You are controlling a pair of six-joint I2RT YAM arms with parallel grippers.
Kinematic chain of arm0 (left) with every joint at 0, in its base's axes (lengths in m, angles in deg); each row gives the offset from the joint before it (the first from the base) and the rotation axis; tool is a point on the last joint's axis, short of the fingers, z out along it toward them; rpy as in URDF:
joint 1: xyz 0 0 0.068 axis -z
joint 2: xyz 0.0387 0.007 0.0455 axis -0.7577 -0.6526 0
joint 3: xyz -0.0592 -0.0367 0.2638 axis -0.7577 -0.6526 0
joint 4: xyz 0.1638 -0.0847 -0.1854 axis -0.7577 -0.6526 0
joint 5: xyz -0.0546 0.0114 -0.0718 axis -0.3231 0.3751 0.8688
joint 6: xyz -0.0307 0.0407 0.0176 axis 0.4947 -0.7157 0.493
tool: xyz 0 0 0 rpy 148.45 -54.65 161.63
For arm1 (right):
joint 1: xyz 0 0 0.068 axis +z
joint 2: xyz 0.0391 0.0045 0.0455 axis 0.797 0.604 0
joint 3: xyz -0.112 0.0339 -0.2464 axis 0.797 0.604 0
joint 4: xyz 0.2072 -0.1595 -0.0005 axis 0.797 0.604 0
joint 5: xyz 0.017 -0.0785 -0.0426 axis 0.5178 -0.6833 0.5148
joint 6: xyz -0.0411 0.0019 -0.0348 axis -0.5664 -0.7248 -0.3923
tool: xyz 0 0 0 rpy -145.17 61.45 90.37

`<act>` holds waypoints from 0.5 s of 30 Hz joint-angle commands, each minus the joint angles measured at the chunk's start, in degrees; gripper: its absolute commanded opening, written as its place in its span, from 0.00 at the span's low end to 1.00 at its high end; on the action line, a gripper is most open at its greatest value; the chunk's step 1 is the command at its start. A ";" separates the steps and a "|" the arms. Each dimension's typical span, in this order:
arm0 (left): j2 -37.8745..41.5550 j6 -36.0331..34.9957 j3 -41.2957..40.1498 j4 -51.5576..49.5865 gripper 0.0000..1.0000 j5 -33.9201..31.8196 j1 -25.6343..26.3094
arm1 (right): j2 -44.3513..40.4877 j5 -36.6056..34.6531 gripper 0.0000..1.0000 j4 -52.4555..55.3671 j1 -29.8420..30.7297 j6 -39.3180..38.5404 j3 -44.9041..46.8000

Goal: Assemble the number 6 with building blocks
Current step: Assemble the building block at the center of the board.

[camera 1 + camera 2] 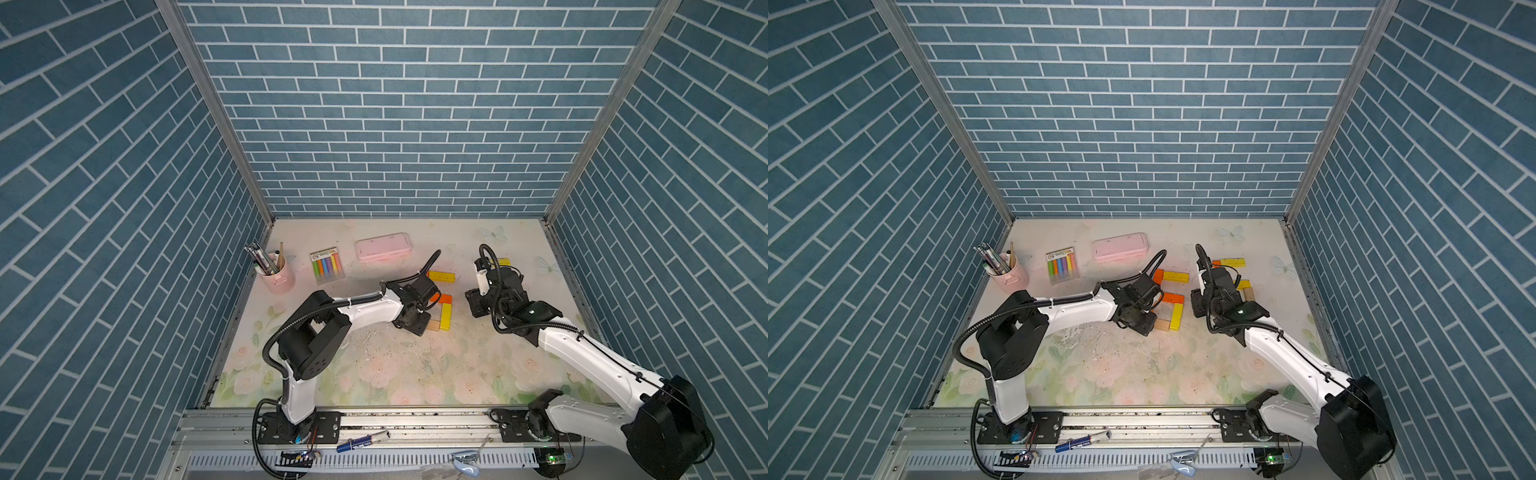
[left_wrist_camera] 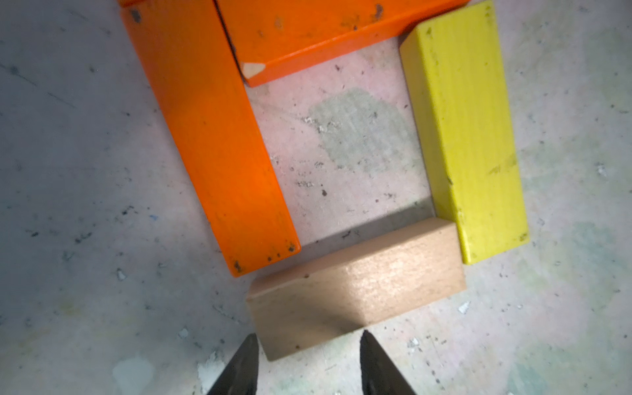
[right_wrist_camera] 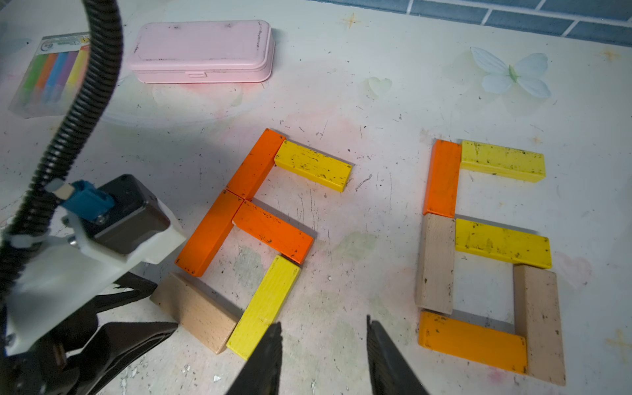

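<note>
Left claw [image 2: 307,334] at tan block [image 2: 355,284]; label [image 3: 51,44] blurred

Both top views: high at the front, above the arm bases [image 1: 291,428], looking steeply down toward the back wall [image 1: 395,124]. Table [image 1: 415,365] sits far off in the lower half of frame.

Left wrist: very near, almost straight down on the tan block [image 2: 355,290], left gripper [image 2: 307,337] at bottom edge.

Right wrist: higher, slanted toward the pink case [image 3: 201,51], right gripper [image 3: 324,321] at bottom edge.

All four views share the block figure [image 1: 1177,316] with that tan block.

The left end effector [image 1: 420,327] is down at the tan block [image 1: 434,326], just beside a yellow block [image 1: 446,317].
</note>
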 commanded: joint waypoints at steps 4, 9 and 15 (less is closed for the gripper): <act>-2.06 1.18 1.22 -0.49 0.48 -0.89 -0.26 | -0.80 0.63 0.43 0.49 -0.25 2.02 0.20; -2.35 1.14 1.75 -0.97 0.46 -1.40 -0.35 | -0.91 0.47 0.43 0.76 -0.23 2.01 0.11; -2.31 1.53 2.10 -1.04 0.45 -1.33 -0.45 | -1.02 0.42 0.43 1.09 -0.26 1.92 -0.07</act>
